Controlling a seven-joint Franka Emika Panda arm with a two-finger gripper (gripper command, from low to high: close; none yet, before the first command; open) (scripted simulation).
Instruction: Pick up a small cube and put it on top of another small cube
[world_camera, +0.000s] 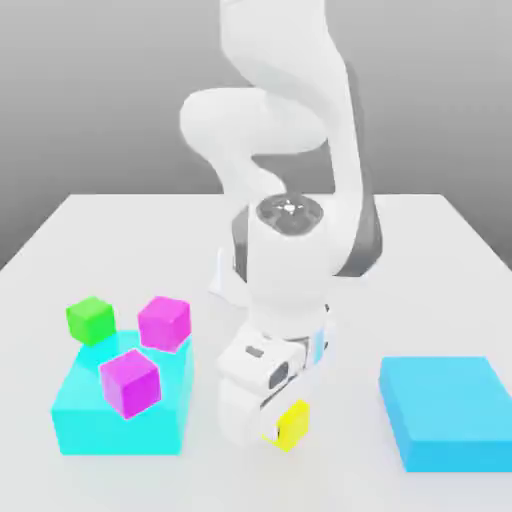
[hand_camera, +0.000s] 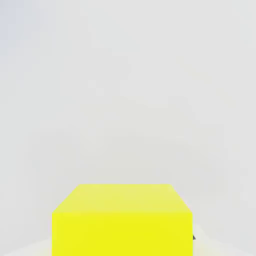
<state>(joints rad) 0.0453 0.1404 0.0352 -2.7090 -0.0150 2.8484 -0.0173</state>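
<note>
At tbl ctr: gripper (world_camera: 283, 420) w/ yellow cube (world_camera: 291, 426).

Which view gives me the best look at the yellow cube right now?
The hand view: the yellow cube is large there, with two faces plain, though the picture's edge cuts it off. The exterior view shows it small and partly hidden by the gripper, but places it between the cyan block and the blue block.

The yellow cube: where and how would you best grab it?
I'd pinch the yellow cube by two opposite upright faces, coming straight down from above. Its flat, parallel sides should suit two fingers, and its level top looks easy to reach past. The gripper is already down around it.
</note>
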